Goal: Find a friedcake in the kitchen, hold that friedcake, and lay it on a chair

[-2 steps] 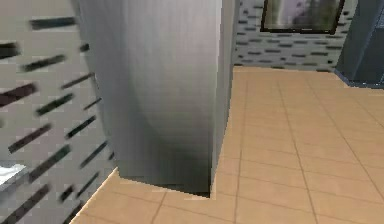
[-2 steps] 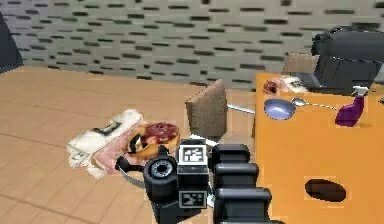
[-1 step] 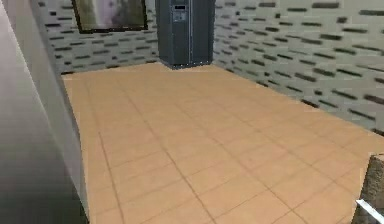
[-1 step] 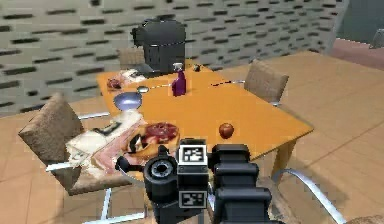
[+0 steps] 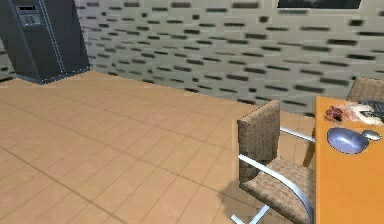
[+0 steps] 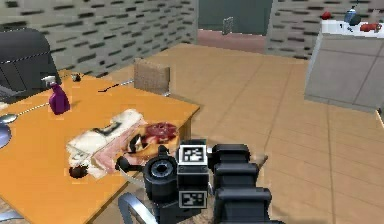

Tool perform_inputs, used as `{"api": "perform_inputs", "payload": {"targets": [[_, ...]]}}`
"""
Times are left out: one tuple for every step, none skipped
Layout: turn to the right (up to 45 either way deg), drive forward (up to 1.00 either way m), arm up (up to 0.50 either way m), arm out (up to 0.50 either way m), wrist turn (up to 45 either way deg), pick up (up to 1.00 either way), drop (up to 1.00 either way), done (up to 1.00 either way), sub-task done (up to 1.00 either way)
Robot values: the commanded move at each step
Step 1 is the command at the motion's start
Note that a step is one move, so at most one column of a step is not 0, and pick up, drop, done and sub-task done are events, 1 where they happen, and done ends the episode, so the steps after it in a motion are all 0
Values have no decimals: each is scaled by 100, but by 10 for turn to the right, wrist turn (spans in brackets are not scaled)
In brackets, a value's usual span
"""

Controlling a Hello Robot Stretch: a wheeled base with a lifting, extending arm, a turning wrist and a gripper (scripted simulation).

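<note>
Hand (image 6: 138, 162) hangs at the bench (image 6: 40, 185) edge, and I can't tell whether it's grasping anything. The friedcake (image 6: 160, 130) lies on the bench just beyond it, beside a pale cloth (image 6: 100, 145). A chair (image 5: 272, 150) stands alongside.

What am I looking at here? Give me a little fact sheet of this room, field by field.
floor: tan tiles
wall: grey wall with dark bricks
table: orange table
on table: purple bottle, reddish round item, pale cloth-like heap, grey bowl
seat: brown chair, metal frame, beside the table
hand: hand near the reddish round item; cannot tell whether it holds anything
far side: grey counter
</note>
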Motion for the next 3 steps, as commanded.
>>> {"api": "perform_inputs", "payload": {"targets": [[0,0,0,38,0,0,0,0,0],[0,0,0,0,210,0,0,0,0],[0,0,-32,0,0,0,0,0,0]]}}
